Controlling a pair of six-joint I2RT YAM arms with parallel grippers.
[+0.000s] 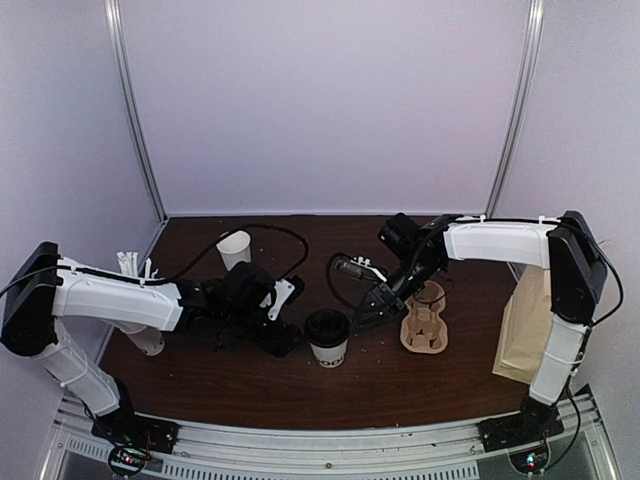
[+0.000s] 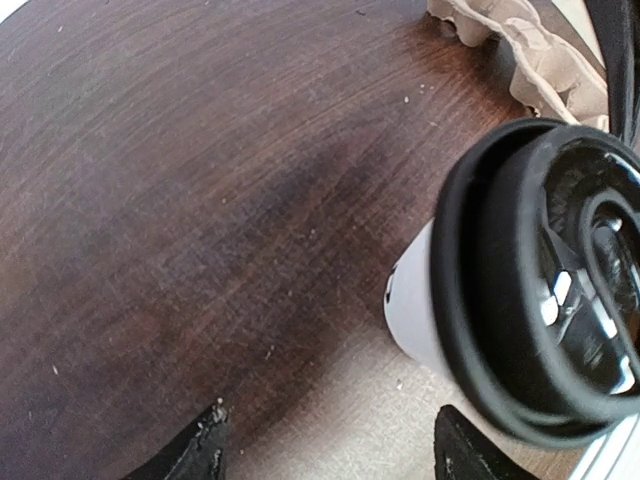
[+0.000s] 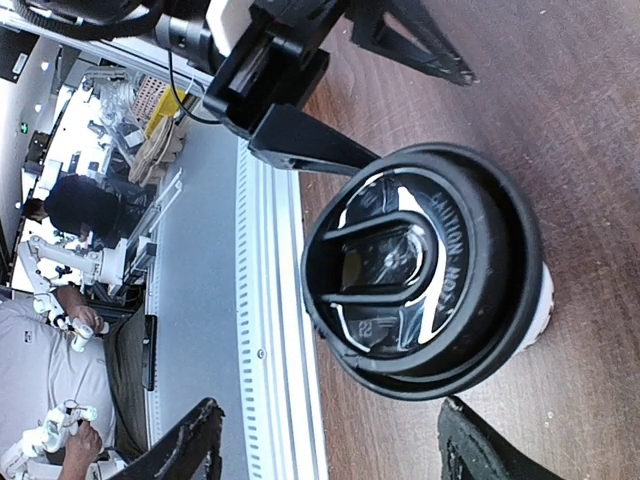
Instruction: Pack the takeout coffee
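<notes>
The takeout coffee [image 1: 327, 337], a white paper cup with dark print and a black lid, stands upright on the brown table near the front middle. It fills the right of the left wrist view [image 2: 530, 290] and the middle of the right wrist view [image 3: 425, 270]. My left gripper [image 1: 285, 340] is open just left of the cup, its fingertips [image 2: 205, 450] low over the table. My right gripper [image 1: 365, 318] is open just right of the cup and a little above it, its fingertips [image 3: 190, 440] spread wide. Neither gripper touches the cup.
A brown pulp cup carrier [image 1: 424, 318] lies right of the coffee. A brown paper bag [image 1: 525, 330] stands at the right edge. An empty white cup [image 1: 234, 248] stands at the back left. A cup of white wrapped straws [image 1: 135, 268] stands at the far left.
</notes>
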